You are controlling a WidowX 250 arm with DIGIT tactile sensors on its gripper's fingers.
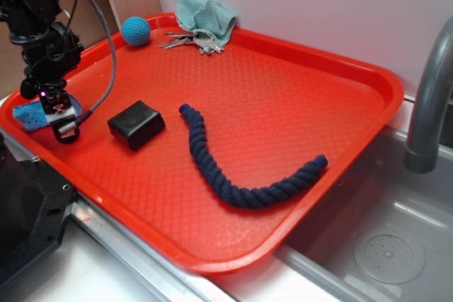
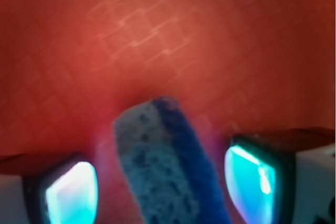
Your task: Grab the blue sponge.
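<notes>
The exterior view is bright, even and sharp with soft shadows on the red tray, while the wrist view is close, blurred and red-tinted.

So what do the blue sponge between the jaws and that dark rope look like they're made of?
The small rectangular light-blue sponge looks like soft open-cell foam: pitted, matte, with a darker blue layer along one side, possibly a scrub pad. The long navy twisted rope looks like cotton or similar fibre: thick plied strands, fuzzy matte surface, ends bound in smooth blue. Both lie on the glossy red textured tray, likely plastic.
</notes>
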